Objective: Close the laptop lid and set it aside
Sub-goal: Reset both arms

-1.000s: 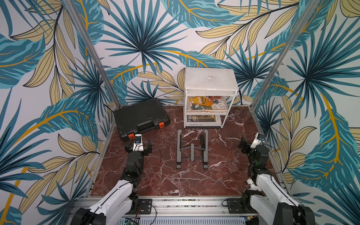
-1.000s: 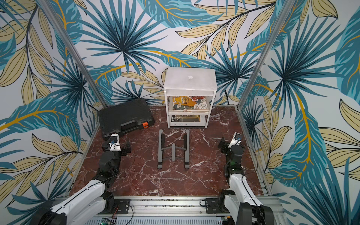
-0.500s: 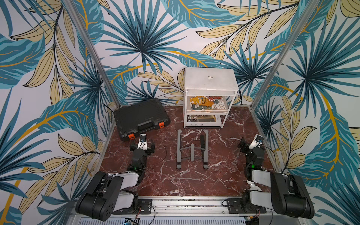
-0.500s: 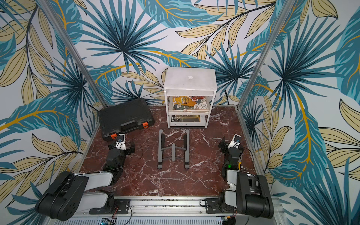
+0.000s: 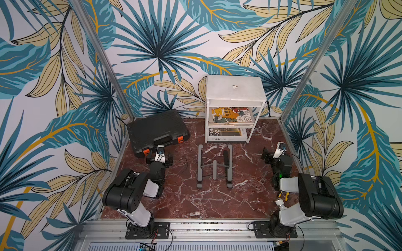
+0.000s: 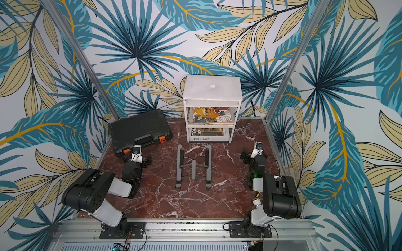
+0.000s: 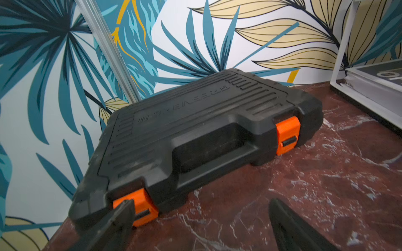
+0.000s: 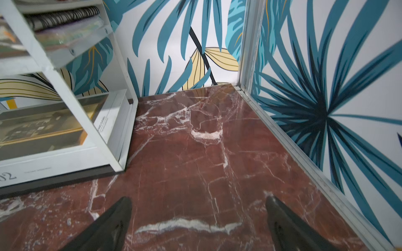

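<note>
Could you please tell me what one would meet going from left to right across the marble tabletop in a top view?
Black case → laptop stand → right gripper.

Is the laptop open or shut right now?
Shut. The laptop lies flat on the white shelf, showing only its plain silver lid with a small shiny logo; no screen or keys show.

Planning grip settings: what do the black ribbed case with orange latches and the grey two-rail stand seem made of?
Black ribbed case with orange latches: matte moulded plastic, shown by raised lettering and dusty scuffs. Grey two-rail stand: probably satin metal, going by thin straight bars; plastic remains possible.
</note>
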{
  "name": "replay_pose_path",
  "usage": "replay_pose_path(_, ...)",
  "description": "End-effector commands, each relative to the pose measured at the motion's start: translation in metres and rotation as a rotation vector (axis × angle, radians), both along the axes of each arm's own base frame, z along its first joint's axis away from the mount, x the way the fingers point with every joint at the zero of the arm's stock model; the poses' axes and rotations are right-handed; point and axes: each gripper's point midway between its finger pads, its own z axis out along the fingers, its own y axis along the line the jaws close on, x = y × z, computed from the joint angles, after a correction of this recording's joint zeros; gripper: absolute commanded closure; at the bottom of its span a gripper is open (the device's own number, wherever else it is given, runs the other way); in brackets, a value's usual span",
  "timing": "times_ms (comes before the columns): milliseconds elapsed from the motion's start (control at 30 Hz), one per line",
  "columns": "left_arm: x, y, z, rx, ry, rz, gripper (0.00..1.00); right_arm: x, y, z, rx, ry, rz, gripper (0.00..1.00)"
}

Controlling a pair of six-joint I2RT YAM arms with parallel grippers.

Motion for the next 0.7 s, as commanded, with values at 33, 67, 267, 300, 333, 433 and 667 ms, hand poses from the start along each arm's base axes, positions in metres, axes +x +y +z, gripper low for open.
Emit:
replay_pose_path(33, 0.014, 0.017, -0.006, -0.089, 0.078, 0.004, 0.00, -0.010, -0.004, -0.013, 0.006, 0.043, -0.016, 0.01)
replay_pose_path(67, 0.014, 0.019, -0.005, -0.097, 0.072, -0.002, 0.00, -0.012, -0.005, -0.012, 0.009, 0.031, -0.020, 0.01)
replay_pose_path(267, 0.014, 0.018, -0.005, -0.097, 0.072, -0.006, 0.00, -0.011, -0.011, -0.013, 0.006, 0.045, -0.061, 0.00)
replay_pose_path(300, 0.014, 0.018, -0.005, -0.096, 0.071, -0.006, 0.00, -0.011, -0.011, -0.013, 0.007, 0.046, -0.062, 0.00)
replay_pose_path(333, 0.014, 0.018, -0.005, -0.096, 0.071, -0.007, 0.00, -0.011, -0.011, -0.013, 0.006, 0.046, -0.061, 0.00)
replay_pose_path(433, 0.014, 0.018, -0.005, -0.097, 0.072, -0.006, 0.00, -0.005, -0.002, -0.015, 0.000, 0.072, -0.001, 0.00)
replay_pose_path(667, 0.014, 0.018, -0.005, -0.096, 0.072, -0.007, 0.00, -0.004, 0.001, -0.016, -0.009, 0.081, 0.012, 0.00)
